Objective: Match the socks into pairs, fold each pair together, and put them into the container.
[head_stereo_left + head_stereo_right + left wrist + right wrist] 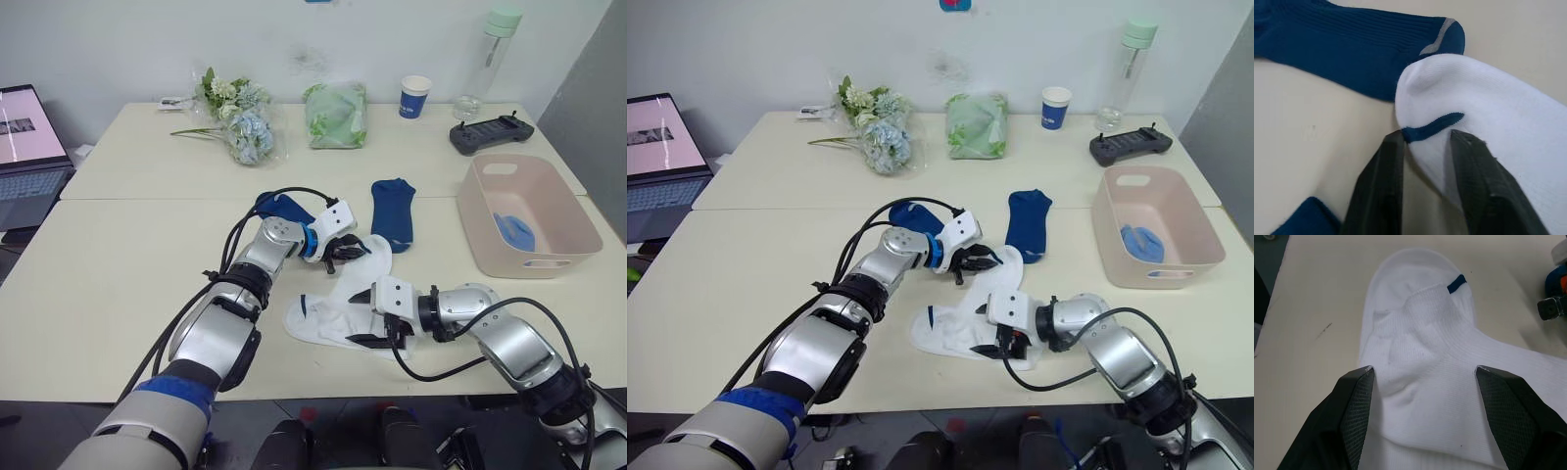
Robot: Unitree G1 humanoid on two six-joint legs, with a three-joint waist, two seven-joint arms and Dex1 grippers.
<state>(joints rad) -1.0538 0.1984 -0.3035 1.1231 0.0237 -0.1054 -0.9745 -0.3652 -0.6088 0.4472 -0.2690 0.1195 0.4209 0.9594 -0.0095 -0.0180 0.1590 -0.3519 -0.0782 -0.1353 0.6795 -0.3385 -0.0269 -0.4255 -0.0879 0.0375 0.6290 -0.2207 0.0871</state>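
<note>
The two white soft-fabric ankle socks with dark blue trim lie stacked, one over the other, near the front edge of the long cream-coloured table, at the centre of the work area. The overlap suggests that this pair is matched and is being arranged for folding.

The left gripper sits at the far end of the white socks, at about 12 o'clock from their middle. Its two black fingers are partly open and closing around the toe edge of the upper sock beside the blue trim mark. This move probably serves to lift that end or pin it for the fold.

The right gripper sits at the near end of the same socks, at about 5 o'clock from their middle. Its jaws are spread wide and straddle the cuff end, with fabric between them but not clamped. It appears placed to close on that end.

Two navy blue ribbed ankle socks lie flat beyond the white pair: one at 1 o'clock, the other at 11 o'clock, just behind the left gripper.

The pale pink rectangular plastic tub stands at 2 o'clock, well apart, with light blue fabric inside, likely the finished light blue pair.
</note>
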